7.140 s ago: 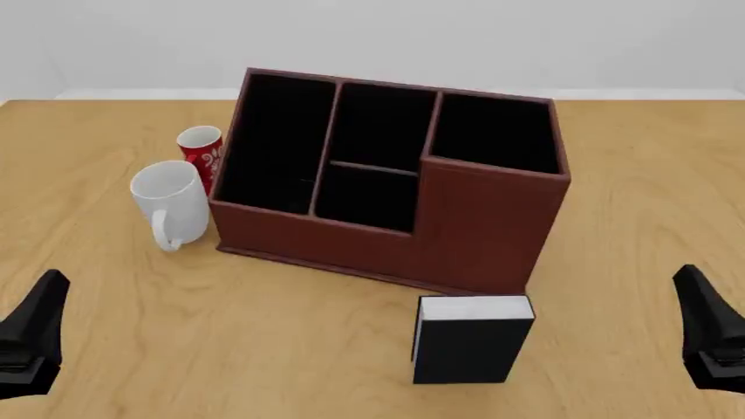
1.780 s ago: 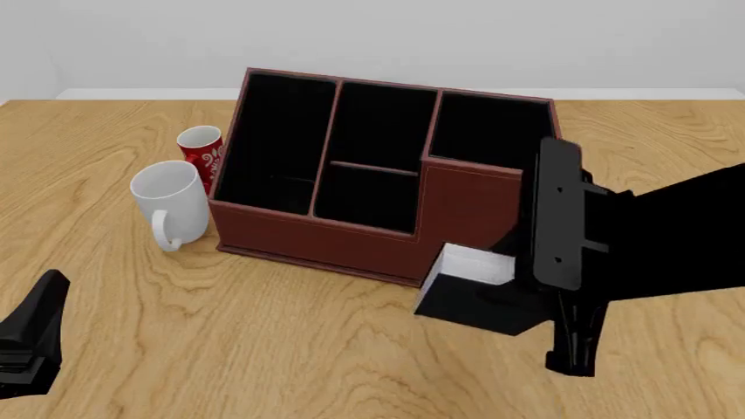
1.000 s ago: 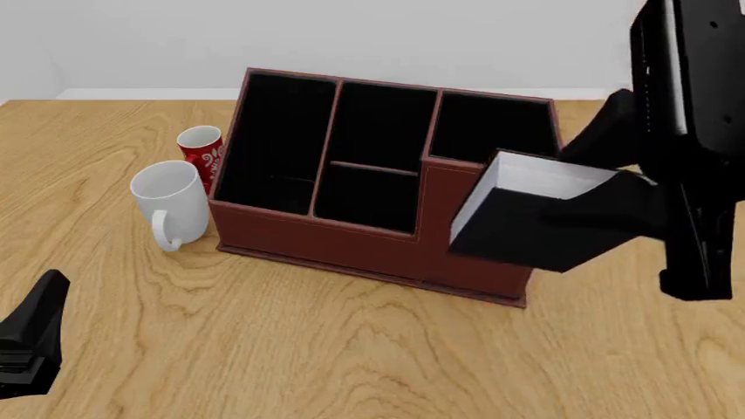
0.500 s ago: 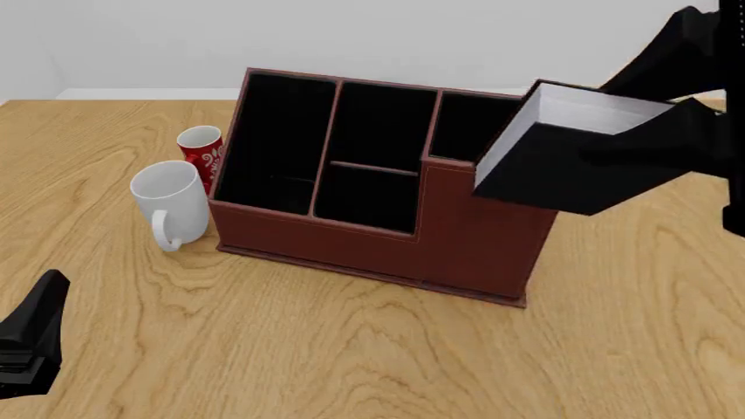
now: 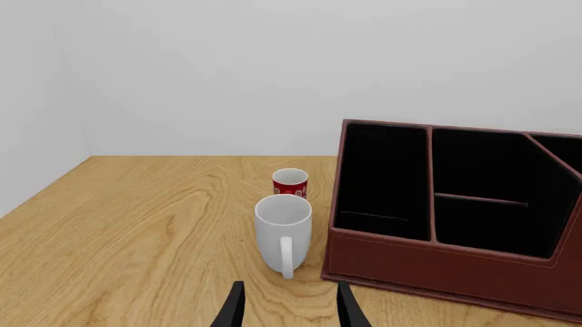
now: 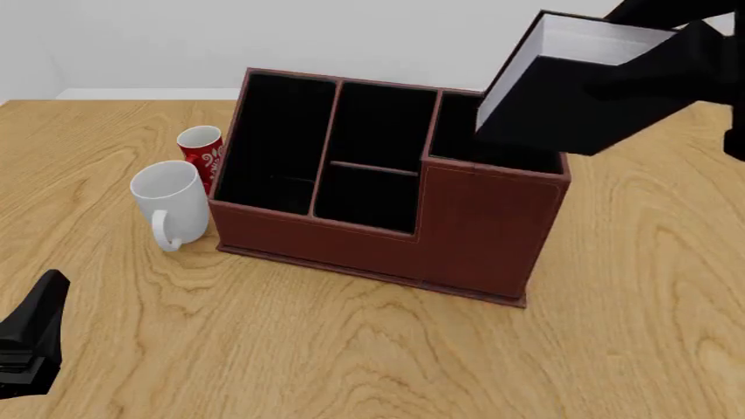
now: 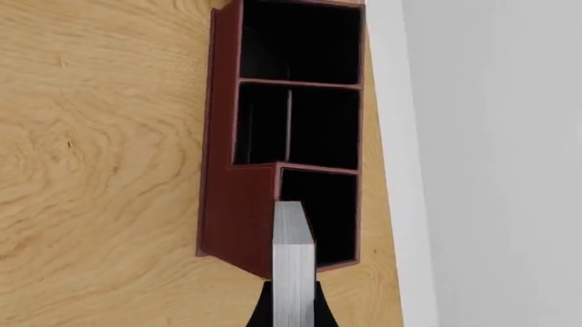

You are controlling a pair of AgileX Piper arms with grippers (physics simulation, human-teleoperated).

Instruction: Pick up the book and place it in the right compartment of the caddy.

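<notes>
The book [image 6: 564, 100], a black block with white page edges, hangs tilted in the air over the right compartment [image 6: 463, 138] of the reddish-brown caddy [image 6: 385, 229]. My right gripper [image 6: 658, 74] is shut on the book from the upper right. In the right wrist view the book [image 7: 293, 262] stands edge-on between the fingers of the right gripper [image 7: 291, 310], above the right compartment [image 7: 320, 208]. My left gripper [image 6: 30, 336] rests low at the near left, far from the caddy. It stands open and holds nothing, as the left wrist view of the left gripper [image 5: 286, 310] shows.
A white mug [image 6: 169, 205] stands just left of the caddy, with a red cup [image 6: 201, 148] behind it. Both also show in the left wrist view, the mug [image 5: 283, 228] in front of the cup [image 5: 290, 182]. Bare wooden table lies in front of the caddy.
The right gripper has carried the book higher and farther back, from beside the caddy's right front wall to above the right compartment. The left arm has not moved.
</notes>
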